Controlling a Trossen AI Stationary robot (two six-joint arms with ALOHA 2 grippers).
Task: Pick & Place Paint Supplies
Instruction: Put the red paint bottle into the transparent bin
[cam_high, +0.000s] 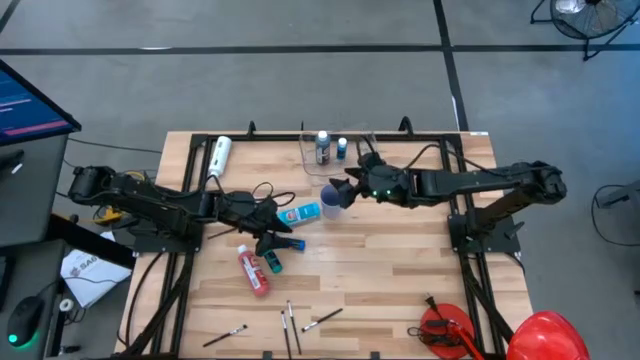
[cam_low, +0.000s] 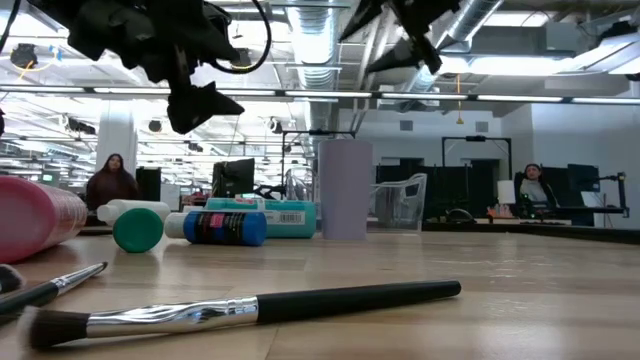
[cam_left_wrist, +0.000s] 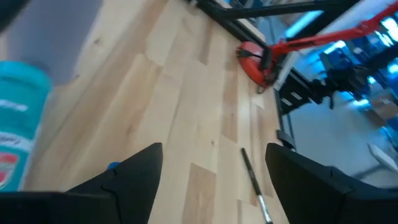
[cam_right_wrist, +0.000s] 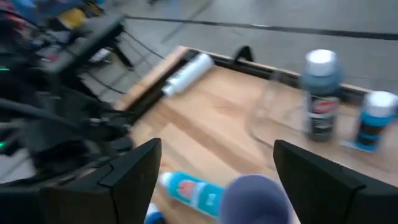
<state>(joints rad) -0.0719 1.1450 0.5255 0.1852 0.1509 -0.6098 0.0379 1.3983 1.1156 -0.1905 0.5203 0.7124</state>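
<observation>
Worktop (cam_high: 400, 270): light wooden slats, holding all items listed.

Clear plastic tub (cam_high: 335, 152), at the far edge: contains a black paint bottle (cam_high: 322, 148) and a small blue paint bottle (cam_high: 342, 148), both upright. I judge these two as placed.

Blue-purple cup (cam_high: 333, 196): stands just in front of the tub, directly below my right gripper.

Still loose on the worktop:
- light blue paint bottle (cam_high: 301, 213), lying on its side beside the cup;
- red paint bottle (cam_high: 252, 271), lying down, nearer the front;
- teal paint bottle (cam_high: 272, 261), just beside the red one;
- dark blue paint bottle (cam_high: 294, 243), small, lying close to my left gripper;
- white tube (cam_high: 219, 156), at the far left corner, well apart from the rest;
- brushes (cam_high: 292, 325), several, scattered along the front edge.

My left gripper (cam_high: 277, 237): fingers wide apart, holding nothing, hovering over the teal and dark blue bottles.

My right gripper (cam_high: 344, 187): fingers wide apart, holding nothing, above the cup.

Status: by my estimate early; two items stowed, most remaining.
</observation>
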